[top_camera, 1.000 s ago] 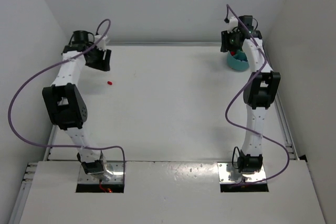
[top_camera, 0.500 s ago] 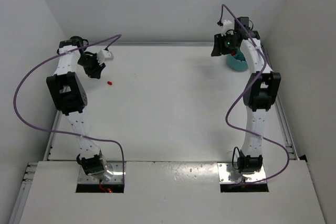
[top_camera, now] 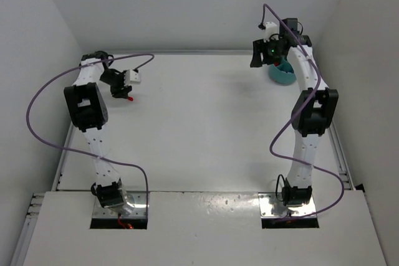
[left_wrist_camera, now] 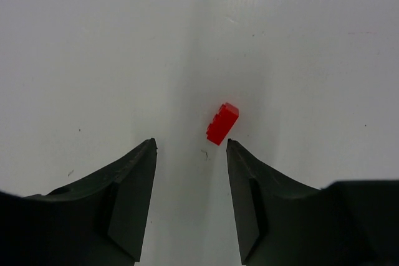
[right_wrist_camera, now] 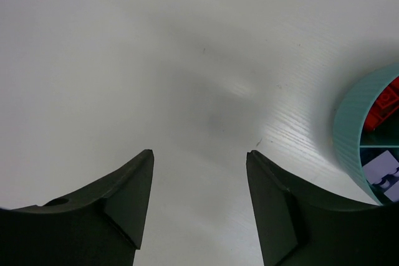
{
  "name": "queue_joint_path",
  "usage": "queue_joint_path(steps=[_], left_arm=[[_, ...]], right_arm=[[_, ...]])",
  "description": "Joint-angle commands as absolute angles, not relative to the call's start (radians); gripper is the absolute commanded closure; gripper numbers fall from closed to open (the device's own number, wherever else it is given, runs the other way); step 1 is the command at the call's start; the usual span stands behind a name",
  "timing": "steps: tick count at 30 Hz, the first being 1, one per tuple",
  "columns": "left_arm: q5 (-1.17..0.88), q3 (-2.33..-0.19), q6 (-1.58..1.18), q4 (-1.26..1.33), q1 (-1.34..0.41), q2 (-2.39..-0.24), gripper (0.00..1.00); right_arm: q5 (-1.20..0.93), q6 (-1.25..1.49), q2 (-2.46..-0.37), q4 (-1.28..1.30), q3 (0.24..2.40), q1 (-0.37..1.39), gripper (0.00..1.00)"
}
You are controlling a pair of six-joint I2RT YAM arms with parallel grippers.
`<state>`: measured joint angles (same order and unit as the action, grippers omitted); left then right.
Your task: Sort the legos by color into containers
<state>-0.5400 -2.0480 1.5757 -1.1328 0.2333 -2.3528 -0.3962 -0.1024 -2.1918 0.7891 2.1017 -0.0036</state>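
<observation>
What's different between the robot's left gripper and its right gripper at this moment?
The left gripper points down at a red brick lying on the table just ahead of its fingertips; the right gripper has no brick in front of it. The right gripper is beside the teal tub at the far right corner; the left gripper is across the table, far from the tub. Both have black fingers, stand open and hold nothing.

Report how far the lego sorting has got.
Done: the teal tub already holds red pieces and a whitish piece in separate compartments. In hand: the left gripper is open over one red brick on the table, not gripping it. Left: bin that brick; the right gripper is open and empty.
</observation>
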Motion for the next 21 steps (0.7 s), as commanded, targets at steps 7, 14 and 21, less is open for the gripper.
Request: queue_joint_path(steps=[7,14,21], left_arm=[[-0.595,-2.103,1.790,-1.275,0.204,-2.417,0.54],[-0.584,-2.103,1.799,-1.284,0.195,-2.427,0.63],[-0.575,-2.048,1.780,-1.284,0.204,-2.413,0.82]], right_arm=[[-0.347,-0.121,-2.123,0.775,2.082,0.003,0.36],[-0.347,-0.121,-2.123,0.775,2.072,0.003,0.36],[-0.437,-0.082,-2.114,0.775,2.054,0.012,0.36]])
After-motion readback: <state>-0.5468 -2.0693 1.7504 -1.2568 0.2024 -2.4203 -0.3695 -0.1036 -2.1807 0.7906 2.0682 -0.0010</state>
